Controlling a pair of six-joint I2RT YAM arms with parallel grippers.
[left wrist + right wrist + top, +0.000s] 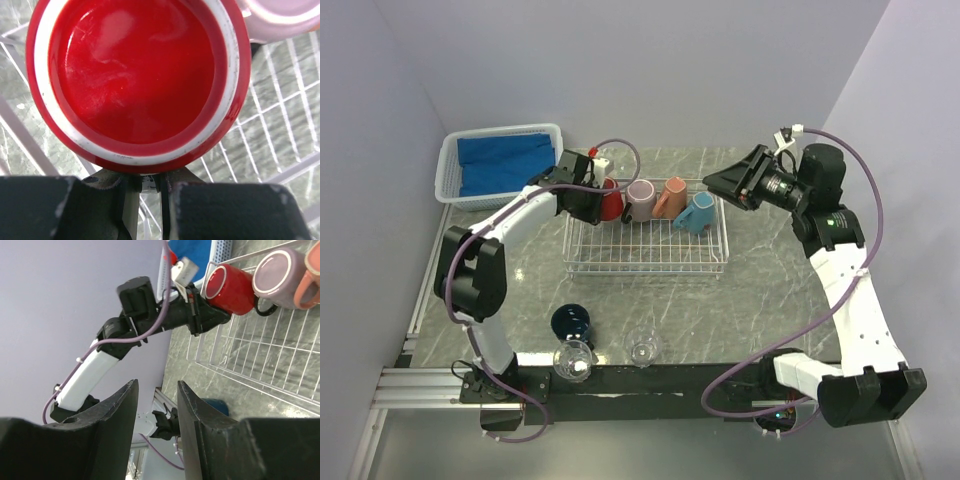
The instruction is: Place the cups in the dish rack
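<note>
Cups, seven; loading into one dish rack (645,255), fourth apparently being placed.
Centre frame: the rack's upper row holds one mauve mug (641,196), one salmon-orange mug (671,195) and one light-blue mug (699,212). One red mug (611,203) sits at its upper-left corner, left gripper (150,187) jaws clamped on it, seemingly by the handle. Next move, judged: release and lift clear of the wires. Worktop (770,290), lower centre: one navy mug (570,322), two clear glasses (573,360) (643,348). Right gripper (156,387), upper right: jaws apart, empty.
</note>
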